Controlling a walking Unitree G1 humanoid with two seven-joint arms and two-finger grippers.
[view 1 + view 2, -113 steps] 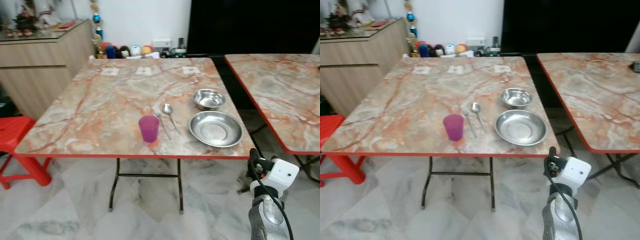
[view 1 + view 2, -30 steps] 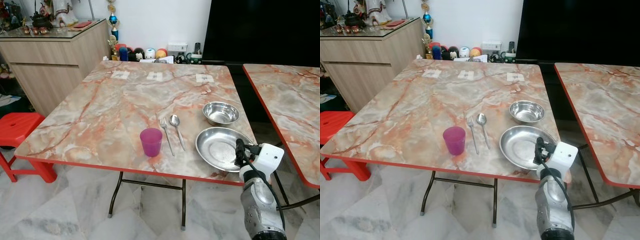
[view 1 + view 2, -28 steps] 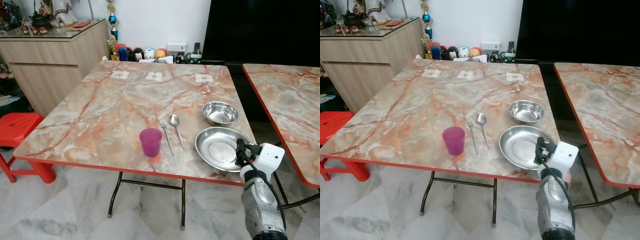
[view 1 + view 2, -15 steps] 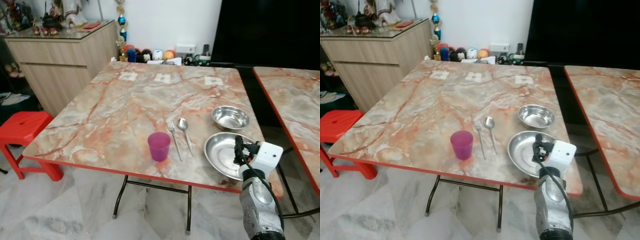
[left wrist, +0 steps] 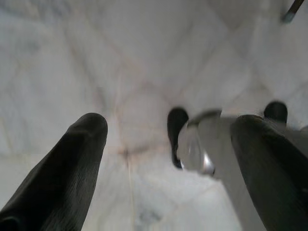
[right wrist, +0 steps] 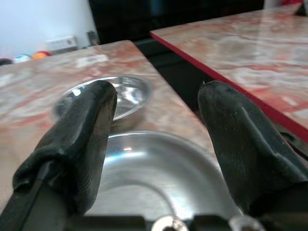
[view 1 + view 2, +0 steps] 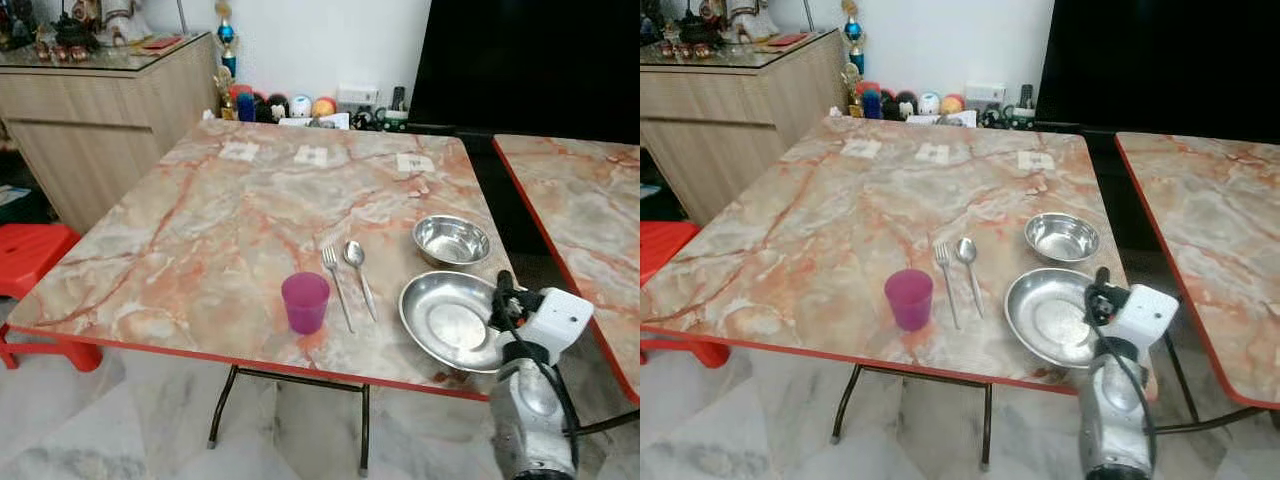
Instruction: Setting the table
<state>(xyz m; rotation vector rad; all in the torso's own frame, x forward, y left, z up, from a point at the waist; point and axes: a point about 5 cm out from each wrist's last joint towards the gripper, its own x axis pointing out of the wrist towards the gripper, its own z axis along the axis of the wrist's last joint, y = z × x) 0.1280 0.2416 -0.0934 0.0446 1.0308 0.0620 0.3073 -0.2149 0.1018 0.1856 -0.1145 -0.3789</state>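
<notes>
On the marble table [image 7: 200, 230] stand a purple cup [image 7: 304, 302], a fork [image 7: 336, 287], a spoon [image 7: 358, 275], a small steel bowl [image 7: 451, 240] and a wide steel plate [image 7: 450, 320], all near the front right corner. My right gripper [image 6: 158, 89] is open, hovering low over the plate's [image 6: 144, 178] near right rim, with the bowl [image 6: 127, 98] seen between its fingers. It holds nothing. My left gripper [image 5: 171, 122] is open and hangs over the floor.
A second marble table [image 7: 590, 200] stands to the right across a narrow gap. A red stool [image 7: 30, 270] and a wooden cabinet [image 7: 90, 110] are on the left. Toys [image 7: 290, 105] line the wall behind the table, and paper labels [image 7: 310, 155] lie along its far edge.
The camera has shifted slightly, and the view has moved with it. My right gripper has moved over the plate's right rim. Cup, cutlery, bowl and plate keep their places.
</notes>
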